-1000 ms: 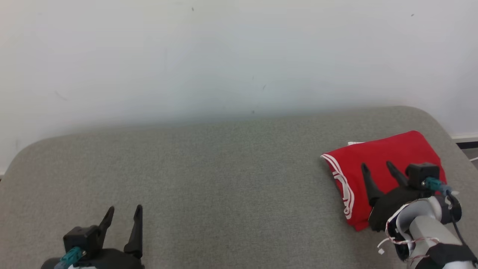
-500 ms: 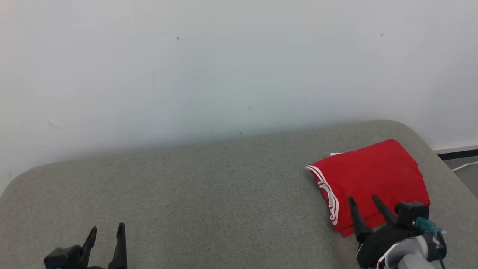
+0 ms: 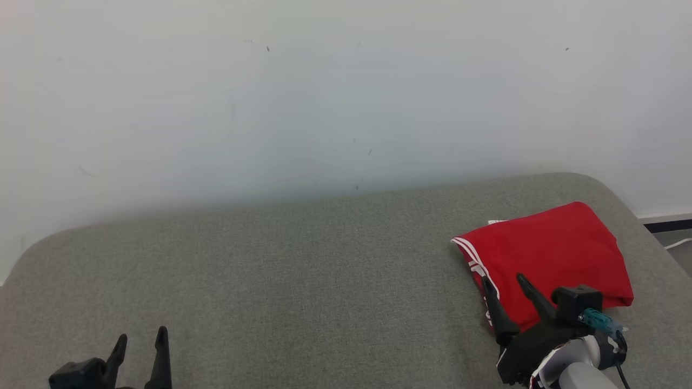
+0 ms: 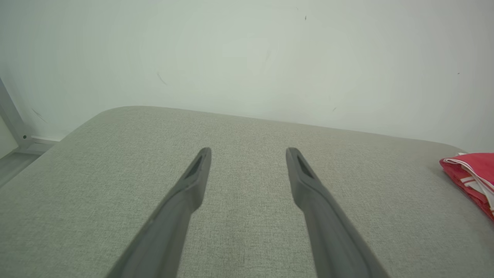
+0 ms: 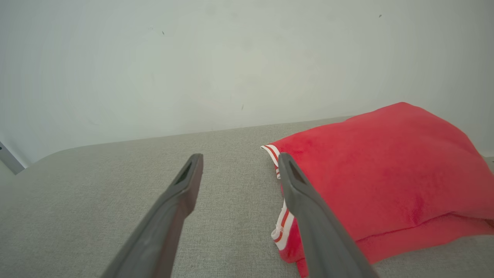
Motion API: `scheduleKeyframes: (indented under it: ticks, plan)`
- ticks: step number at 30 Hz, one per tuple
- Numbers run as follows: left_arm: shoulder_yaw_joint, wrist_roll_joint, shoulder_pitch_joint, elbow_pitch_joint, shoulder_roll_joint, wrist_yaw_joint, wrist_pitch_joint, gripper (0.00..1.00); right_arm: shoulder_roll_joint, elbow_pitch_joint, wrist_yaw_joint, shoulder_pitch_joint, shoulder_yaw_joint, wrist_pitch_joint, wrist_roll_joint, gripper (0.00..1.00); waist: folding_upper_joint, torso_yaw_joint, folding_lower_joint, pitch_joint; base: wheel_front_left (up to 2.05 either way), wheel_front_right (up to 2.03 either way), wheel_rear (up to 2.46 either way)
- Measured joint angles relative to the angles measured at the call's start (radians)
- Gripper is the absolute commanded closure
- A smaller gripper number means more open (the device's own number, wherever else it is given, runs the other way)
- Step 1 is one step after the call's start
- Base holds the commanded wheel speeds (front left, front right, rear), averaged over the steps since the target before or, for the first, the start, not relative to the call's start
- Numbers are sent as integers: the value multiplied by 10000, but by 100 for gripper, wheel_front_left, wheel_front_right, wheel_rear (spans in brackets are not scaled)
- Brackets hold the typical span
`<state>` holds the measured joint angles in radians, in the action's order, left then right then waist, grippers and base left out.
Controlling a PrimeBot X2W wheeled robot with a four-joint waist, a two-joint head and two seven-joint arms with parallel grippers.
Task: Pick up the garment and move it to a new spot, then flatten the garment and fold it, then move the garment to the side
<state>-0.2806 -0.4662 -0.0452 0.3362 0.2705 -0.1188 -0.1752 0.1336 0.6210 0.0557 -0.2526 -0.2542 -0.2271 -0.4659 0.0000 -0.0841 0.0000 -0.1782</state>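
Presently: folded red garment (image 3: 546, 254), white-striped hem, far right on grey cushion (image 3: 297, 270); white tab (image 3: 494, 221) at far edge, unreadable. Right gripper (image 3: 503, 279) spread wide, empty, over its near edge; left gripper (image 3: 142, 334) likewise, near left.

The garment (image 3: 546, 254) lies at the right end of the upholstered surface (image 3: 297, 270), before the wall (image 3: 324, 97). The right pincer (image 3: 503, 279) is at its near edge, the left pincer (image 3: 141, 334) far left.

Bright red garment (image 3: 546, 254), white stripes banding its edge; tabletop (image 3: 303, 270) a flecked grey-green weave; wall (image 3: 324, 97) pale off-white with tiny dark specks; left claw (image 3: 142, 333) black, right claw (image 3: 503, 277) black.
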Motion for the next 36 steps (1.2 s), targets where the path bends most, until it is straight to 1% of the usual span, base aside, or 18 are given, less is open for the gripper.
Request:
scheduleKeyframes:
  ticks: [4,7,9,10,13,16,17,19,23,26,28,29,36]
  plan:
    - [-2,0,0,4,-2,0,75,0,8,-192,-44,12,-10,109,0,0,0,33,0,33,0,0,0]
    - [-8,0,0,-4,-4,-4,75,0,8,-403,-184,88,13,163,-2,0,0,43,0,48,0,0,0]
    - [-13,0,0,-15,-6,-8,75,0,12,-472,-221,222,44,176,-2,0,0,44,0,52,0,0,0]
    - [-25,4,0,-36,-6,-8,75,0,17,-568,-301,328,75,245,-4,0,0,42,0,56,0,0,0]
    - [-36,12,0,-44,-6,-8,75,0,25,-706,-309,412,92,253,-6,0,0,39,0,59,0,0,0]
    - [-36,21,0,-63,-6,-10,75,0,33,-840,-393,417,128,265,-6,0,0,32,0,64,0,0,0]
    - [-36,21,0,-77,-6,-10,75,100,46,-899,-395,421,140,311,-6,100,0,30,-1,66,0,0,0]
    - [-61,19,49,77,-107,-6,75,100,6,-773,-389,508,127,337,-4,100,-1,29,0,67,0,0,0]
    - [-198,10,476,418,-410,8,77,100,-98,-408,-384,1192,69,355,-6,100,0,30,0,68,0,0,0]
    - [-71,-123,548,433,-481,56,180,100,-117,-378,-378,1235,188,437,-178,100,0,35,0,81,0,0,0]
    - [69,-322,546,433,-481,73,257,100,-117,-395,-366,1197,303,522,-366,100,0,44,0,101,0,0,0]
    - [128,-621,543,439,-499,146,299,100,-138,-395,-351,1202,389,600,-610,100,0,57,0,132,0,0,0]
    - [420,-1379,514,431,-652,322,529,100,-194,-464,-290,1200,688,871,-1419,100,0,133,0,296,0,0,0]
